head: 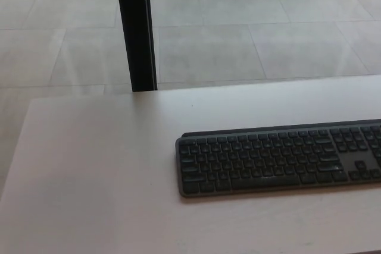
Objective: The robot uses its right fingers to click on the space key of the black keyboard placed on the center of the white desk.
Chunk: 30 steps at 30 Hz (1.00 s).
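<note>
Neither hand shows in the head view, so their state cannot be told. Nearest, a bare strip of desk runs along the front, with wide open room to the left. The keyboard lies flat right of centre, its right end cut by the picture edge; the space key seems to be the long key in its front row. Beyond the far desk edge stands a black post on tiled floor.

A black keyboard is laid flat on the white desk, its right end cut off by the frame.
</note>
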Available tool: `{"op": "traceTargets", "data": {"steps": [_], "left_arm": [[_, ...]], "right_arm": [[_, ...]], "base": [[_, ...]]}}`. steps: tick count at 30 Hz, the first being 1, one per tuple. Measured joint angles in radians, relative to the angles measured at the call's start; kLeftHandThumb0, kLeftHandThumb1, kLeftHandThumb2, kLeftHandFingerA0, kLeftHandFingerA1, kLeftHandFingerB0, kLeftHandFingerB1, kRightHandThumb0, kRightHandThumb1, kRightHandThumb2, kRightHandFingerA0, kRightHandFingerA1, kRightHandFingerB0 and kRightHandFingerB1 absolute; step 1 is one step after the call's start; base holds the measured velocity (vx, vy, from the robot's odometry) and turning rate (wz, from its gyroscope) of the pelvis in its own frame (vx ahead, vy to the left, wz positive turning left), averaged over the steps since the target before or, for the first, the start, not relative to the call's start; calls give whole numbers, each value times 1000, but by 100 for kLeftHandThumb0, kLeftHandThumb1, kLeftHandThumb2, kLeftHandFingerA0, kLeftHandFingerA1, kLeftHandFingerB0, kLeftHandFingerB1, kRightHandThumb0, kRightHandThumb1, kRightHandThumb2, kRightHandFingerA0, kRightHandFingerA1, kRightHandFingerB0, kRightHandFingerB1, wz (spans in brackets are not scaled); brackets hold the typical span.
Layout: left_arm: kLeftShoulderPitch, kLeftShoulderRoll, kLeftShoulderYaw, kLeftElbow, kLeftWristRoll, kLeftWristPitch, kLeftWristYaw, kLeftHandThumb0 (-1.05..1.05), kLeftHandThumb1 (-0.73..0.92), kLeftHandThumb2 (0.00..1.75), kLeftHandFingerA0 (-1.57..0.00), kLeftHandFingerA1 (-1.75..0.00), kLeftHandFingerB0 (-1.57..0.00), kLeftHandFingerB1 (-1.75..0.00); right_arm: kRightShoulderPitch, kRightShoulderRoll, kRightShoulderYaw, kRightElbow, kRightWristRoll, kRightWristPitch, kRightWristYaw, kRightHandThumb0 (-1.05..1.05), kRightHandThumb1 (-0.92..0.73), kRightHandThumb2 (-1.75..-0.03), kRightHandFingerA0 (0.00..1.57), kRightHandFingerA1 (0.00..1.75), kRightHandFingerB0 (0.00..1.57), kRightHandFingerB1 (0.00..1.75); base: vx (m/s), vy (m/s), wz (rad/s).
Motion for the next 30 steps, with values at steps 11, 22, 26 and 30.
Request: {"op": "traceTargets", "data": {"steps": [11, 22, 26, 30], "left_arm": [[-60, 36, 188, 88, -80, 0, 0, -54, 71, 62, -67, -70, -53, -53], [-90, 65, 264, 135, -143, 0, 0, -52, 71, 61, -67, -71, -57, -55], [-94, 66, 269, 143, -157, 0, 0, -54, 71, 61, -67, -73, -58, -56], [-94, 66, 269, 147, -164, 0, -1, -54, 71, 61, -65, -74, -56, -57]], "right_arm": [[-66, -39, -287, 4, 143, 4, -10, -56, -40, -86, 108, 135, 95, 116], [-198, -188, -502, -5, 288, 52, -104, -61, -54, -82, 83, 118, 68, 123], [-277, -235, -527, -43, 319, 68, -160, -61, -47, -106, 85, 100, 65, 97], [-361, -261, -537, -62, 343, 78, -214, -63, -54, -68, 86, 86, 86, 106]], "base": [[0, 0, 0], [0, 0, 0], [0, 0, 0], [0, 0, 0]]}}
